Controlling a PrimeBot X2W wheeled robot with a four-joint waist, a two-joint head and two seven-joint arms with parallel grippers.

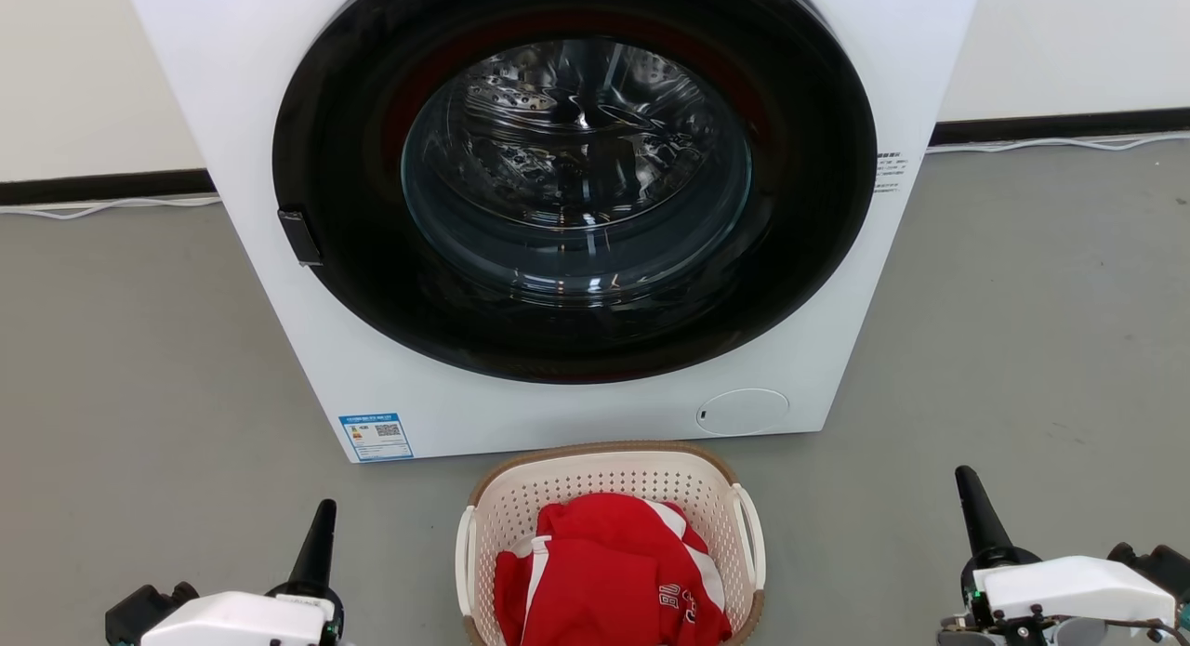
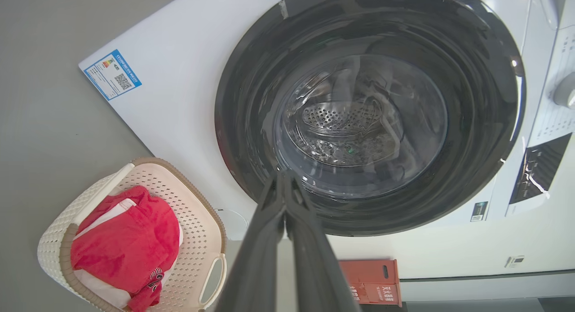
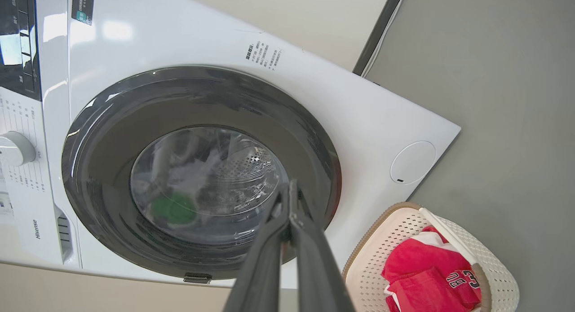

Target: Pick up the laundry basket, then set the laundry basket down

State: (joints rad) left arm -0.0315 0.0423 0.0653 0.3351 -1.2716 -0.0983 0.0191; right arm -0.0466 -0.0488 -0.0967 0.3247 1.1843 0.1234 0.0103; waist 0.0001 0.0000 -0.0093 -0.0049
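The laundry basket [image 1: 595,479] sits at the bottom centre of the head view, standing upright on the grey floor [image 1: 1023,349] just in front of the washing machine [image 1: 372,376]. Its far rim lies close under the machine's lower edge; whether they touch cannot be told. The basket's cream walls are full of small holes, a brown band runs round the rim, and a white handle [image 1: 751,534] shows on each side. Inside lies a crumpled red garment [image 1: 604,572] with white stripes and some lettering, filling most of the basket.

The left gripper [image 1: 324,511] is at the lower left of that view and the right gripper [image 1: 965,479] at the lower right, the basket between them and apart from both. Each has its two dark fingers pressed together and holds nothing.

The machine is white and fills the upper middle of the head view. Its round door [image 1: 325,144] is dark and closed, and the perforated metal drum [image 1: 576,144] shows through the glass. A blue label [image 1: 376,436] is stuck at the lower left of its front and a round flap [image 1: 742,411] sits at the lower right.

Behind it a pale wall [image 1: 84,70] meets the floor at a dark skirting strip [image 1: 93,186], with a white cable [image 1: 112,204] lying along it. At the bottom of the left wrist view a red crate [image 2: 370,280] stands against the wall.
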